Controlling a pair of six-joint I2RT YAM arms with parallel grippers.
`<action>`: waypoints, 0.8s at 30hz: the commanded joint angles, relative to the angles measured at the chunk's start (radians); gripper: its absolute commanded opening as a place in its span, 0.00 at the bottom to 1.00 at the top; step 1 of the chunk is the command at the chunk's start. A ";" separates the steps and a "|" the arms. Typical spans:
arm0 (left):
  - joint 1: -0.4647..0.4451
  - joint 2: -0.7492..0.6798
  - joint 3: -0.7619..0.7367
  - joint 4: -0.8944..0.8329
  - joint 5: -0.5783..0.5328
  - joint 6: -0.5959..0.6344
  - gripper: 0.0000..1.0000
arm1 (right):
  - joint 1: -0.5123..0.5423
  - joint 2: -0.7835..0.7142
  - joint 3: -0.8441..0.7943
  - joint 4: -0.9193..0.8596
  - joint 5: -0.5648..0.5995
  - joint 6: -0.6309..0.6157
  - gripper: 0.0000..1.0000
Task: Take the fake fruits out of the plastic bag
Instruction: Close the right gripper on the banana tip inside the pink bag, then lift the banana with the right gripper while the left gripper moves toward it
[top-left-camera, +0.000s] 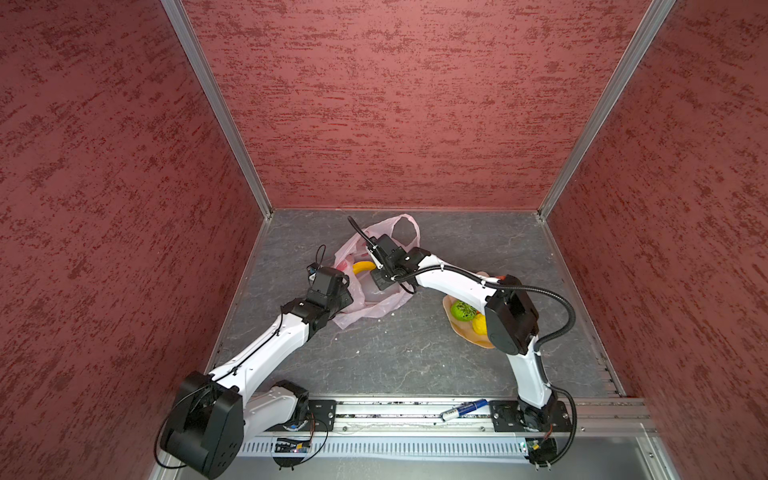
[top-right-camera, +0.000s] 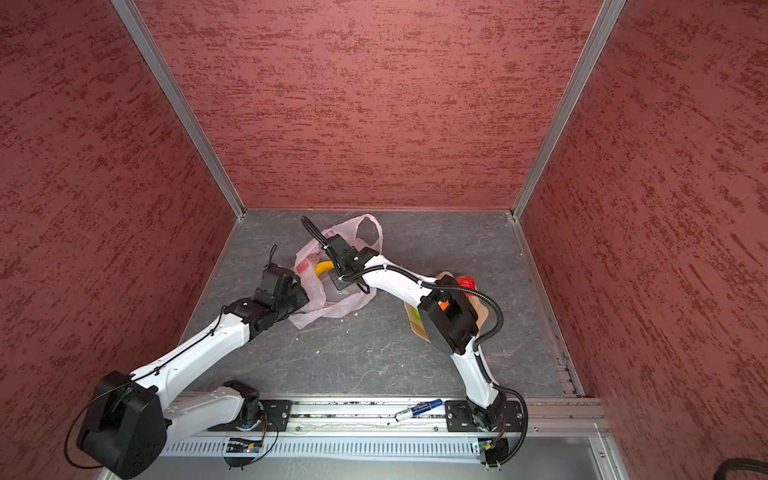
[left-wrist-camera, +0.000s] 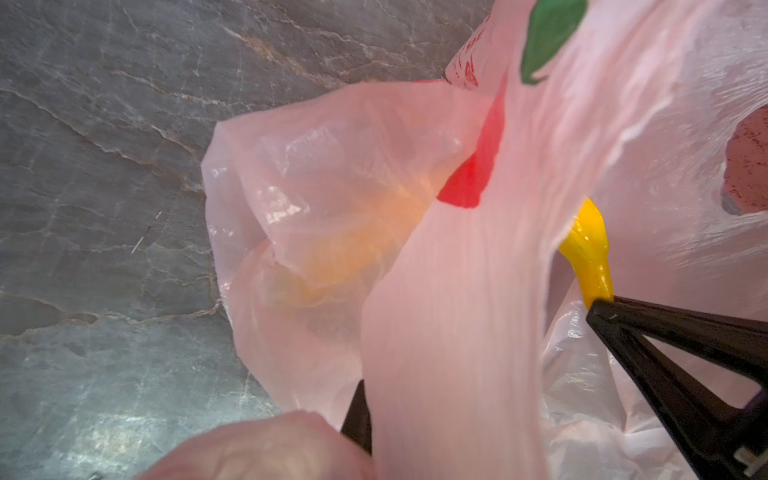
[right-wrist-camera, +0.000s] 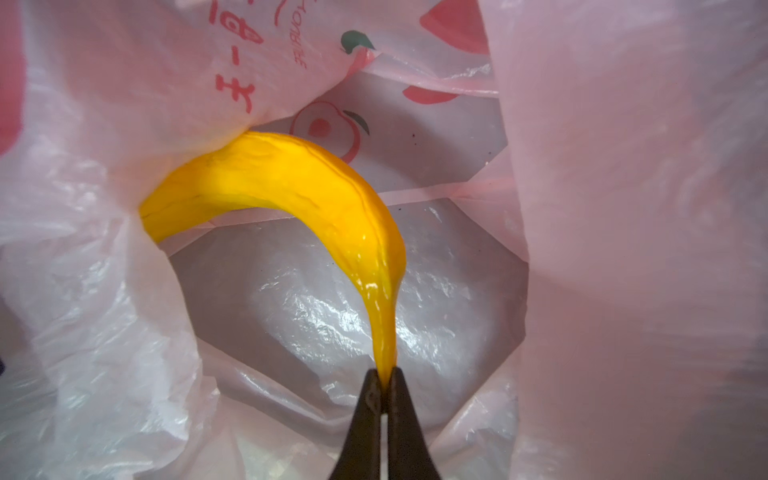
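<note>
The pale pink plastic bag (top-left-camera: 386, 305) (top-right-camera: 332, 309) lies crumpled at the back middle of the grey floor, mouth open. Inside it the yellow banana (top-left-camera: 362, 266) (top-right-camera: 323, 268) (right-wrist-camera: 291, 187) shows. My right gripper (right-wrist-camera: 386, 374) reaches into the bag and is shut on the banana's thin stem end. My left gripper (top-left-camera: 345, 286) (left-wrist-camera: 370, 415) is opening around a strip of the bag's (left-wrist-camera: 457, 291) left edge, with one dark finger (left-wrist-camera: 357, 415) showing. A green ball (top-left-camera: 463, 309) and a lemon (top-left-camera: 480, 323) lie in the peach bowl (top-left-camera: 461, 328); a red ball (top-right-camera: 467, 284) sits at its far side.
The bowl (top-right-camera: 482, 311) sits right of the bag, half under my right arm. A blue and white marker (top-left-camera: 463, 409) (top-right-camera: 417, 409) lies on the front rail. Red textured walls close in the left, back and right.
</note>
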 joint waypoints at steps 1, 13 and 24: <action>-0.001 0.011 0.048 -0.019 -0.020 0.025 0.13 | 0.006 -0.069 0.011 -0.029 0.041 0.004 0.02; 0.031 0.012 0.104 -0.012 -0.013 0.035 0.20 | 0.008 -0.124 0.000 -0.100 0.100 0.031 0.02; 0.041 -0.013 0.109 0.000 0.027 0.027 0.24 | 0.006 -0.107 0.034 -0.151 0.157 0.071 0.02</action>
